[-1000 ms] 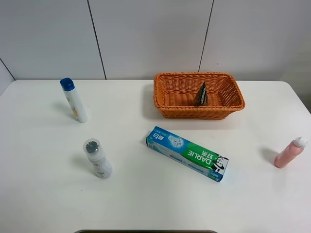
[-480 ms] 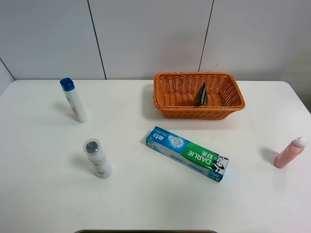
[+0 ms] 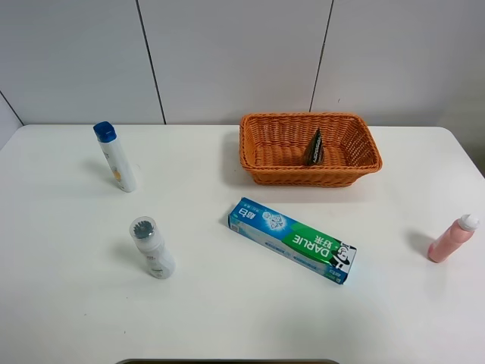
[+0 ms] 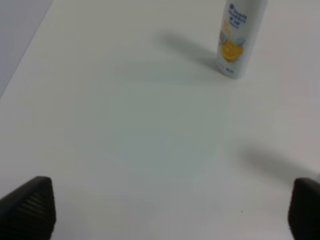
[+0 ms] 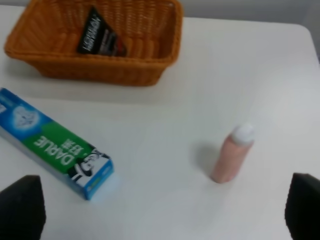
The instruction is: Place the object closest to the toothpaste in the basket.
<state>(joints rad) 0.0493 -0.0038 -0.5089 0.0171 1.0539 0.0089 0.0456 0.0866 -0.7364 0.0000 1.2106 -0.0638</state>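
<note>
The blue and green toothpaste box (image 3: pixel 292 239) lies flat in the middle of the table; it also shows in the right wrist view (image 5: pixel 55 142). The orange wicker basket (image 3: pixel 303 176) stands behind it and holds a dark packet (image 3: pixel 314 147). A white bottle with a grey cap (image 3: pixel 151 247) stands to the left of the box. A pink bottle (image 3: pixel 452 238) stands to its right. Neither gripper shows in the high view. My left gripper (image 4: pixel 165 210) is open and empty over bare table. My right gripper (image 5: pixel 161 205) is open and empty, high above the table.
A white bottle with a blue cap (image 3: pixel 115 157) stands at the far left; it also shows in the left wrist view (image 4: pixel 239 37). The basket (image 5: pixel 100 75) and its packet (image 5: pixel 97 37) show in the right wrist view. A wall runs behind the table.
</note>
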